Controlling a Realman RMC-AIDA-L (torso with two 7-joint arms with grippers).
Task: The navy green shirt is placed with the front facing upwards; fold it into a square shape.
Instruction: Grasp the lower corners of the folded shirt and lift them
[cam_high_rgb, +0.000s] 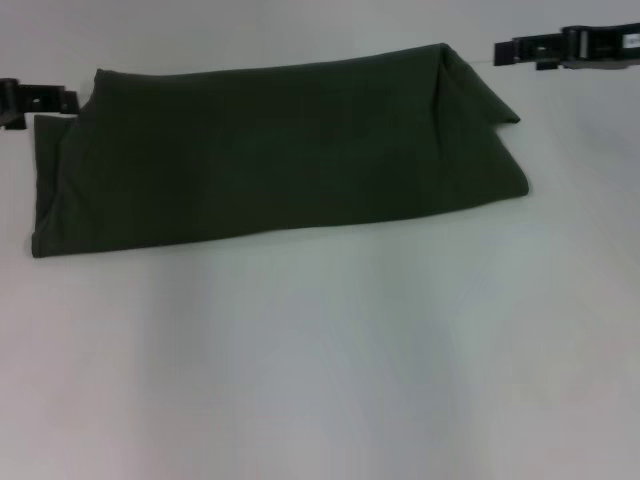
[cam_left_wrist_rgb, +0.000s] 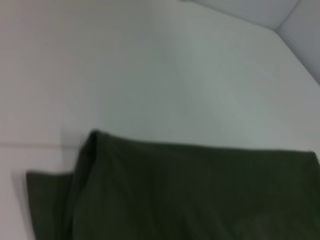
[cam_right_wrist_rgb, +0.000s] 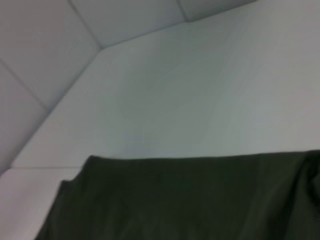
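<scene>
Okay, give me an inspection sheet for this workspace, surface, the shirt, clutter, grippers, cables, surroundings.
Surface: white table, bare in front of the shirt.
Job's things: navy green shirt folded into a long band across the far side; plain green up, no lettering visible; right end has an uneven flap.
Clutter: nothing seen.
Grippers: left gripper at the shirt's far left corner; right gripper just beyond its far right corner.
Cables: nothing seen.
Surroundings: pale wall panels behind the table.

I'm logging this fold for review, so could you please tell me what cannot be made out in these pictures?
- Left gripper: cut off by the head view's left edge, only the fingers in frame.
- Right gripper: beside the navy green shirt, fingertips too small to judge.
- Chest lettering and neck label: hidden by the fold in all views.
- Wrist views: no fingers in frame.
</scene>
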